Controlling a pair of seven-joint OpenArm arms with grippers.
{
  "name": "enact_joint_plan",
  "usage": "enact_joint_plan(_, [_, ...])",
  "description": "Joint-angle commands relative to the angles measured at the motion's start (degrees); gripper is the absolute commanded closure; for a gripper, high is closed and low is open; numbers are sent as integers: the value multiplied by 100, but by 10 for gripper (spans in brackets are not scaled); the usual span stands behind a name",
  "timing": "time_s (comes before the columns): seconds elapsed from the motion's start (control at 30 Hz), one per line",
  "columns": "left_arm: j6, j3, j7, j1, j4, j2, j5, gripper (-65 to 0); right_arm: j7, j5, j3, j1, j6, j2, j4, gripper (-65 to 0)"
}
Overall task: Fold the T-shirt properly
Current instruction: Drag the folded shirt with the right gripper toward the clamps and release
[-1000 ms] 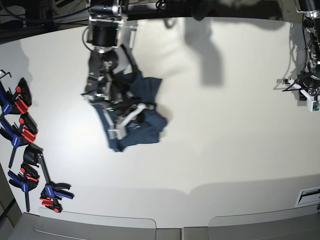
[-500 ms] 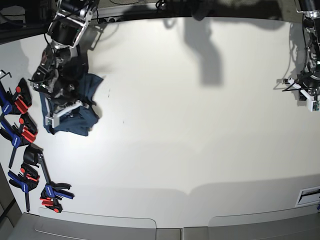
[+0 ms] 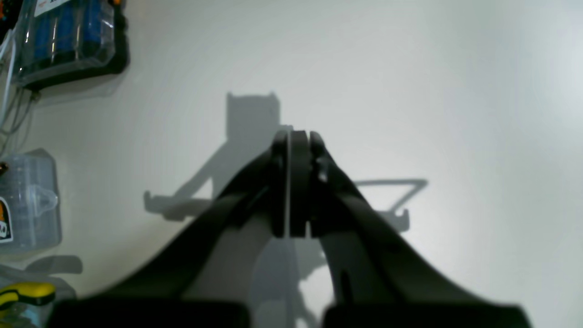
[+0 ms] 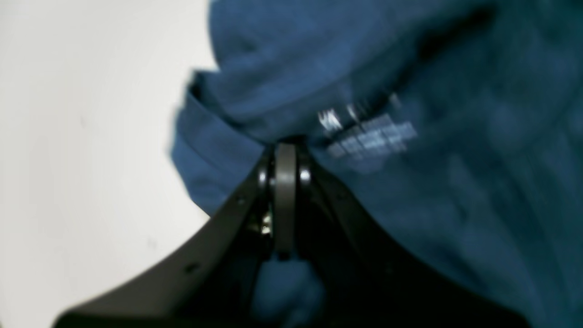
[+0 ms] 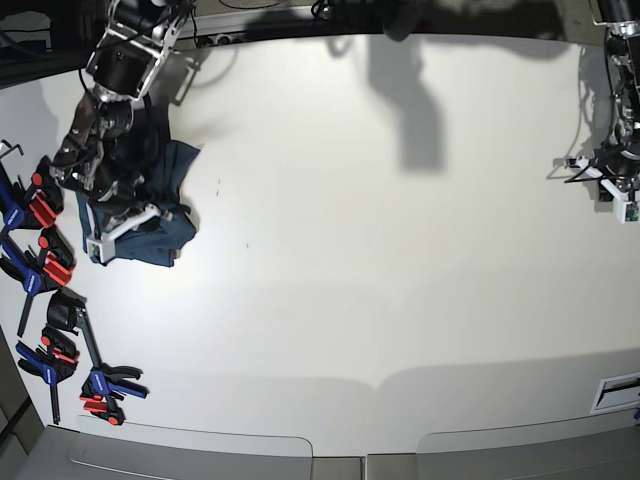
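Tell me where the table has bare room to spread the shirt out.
The widest bare stretch of table runs between the bunched T-shirt and the far-side end effector. The edge by the clamps is crowded, with the shirt nearly against them.

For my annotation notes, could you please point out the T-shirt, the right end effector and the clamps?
T-shirt [image 5: 168, 232], base view, bunched blue cloth at its lower edge.
Right end effector [image 4: 284, 155], right wrist view, tips shut on the T-shirt fabric.
Clamps [image 5: 48, 268], base view, red-and-blue grips at the table's edge.

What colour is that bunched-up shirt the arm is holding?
The T-shirt is dark navy blue with a white print, clearest in the right wrist view.
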Motion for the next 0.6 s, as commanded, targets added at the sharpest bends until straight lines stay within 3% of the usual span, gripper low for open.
enact_joint_plan(0.0, [26, -39, -118, -50, 74, -118, -48, 0, 107, 219, 11, 254, 44, 107, 216, 0])
enact_joint_plan(0.13, [28, -44, -114, -50, 81, -146, -125, 0, -282, 723, 11, 564, 46, 103, 557, 0])
enact_joint_plan(0.33, [-15, -199, 313, -46, 396, -323, -833, 0, -809, 949, 11, 643, 260, 103, 1325, 0])
enact_joint_plan(0.57, [-916, -1075, 1720, 286, 1327, -319, -2277, 0, -1056, 1360, 11, -212, 332, 85, 2046, 0])
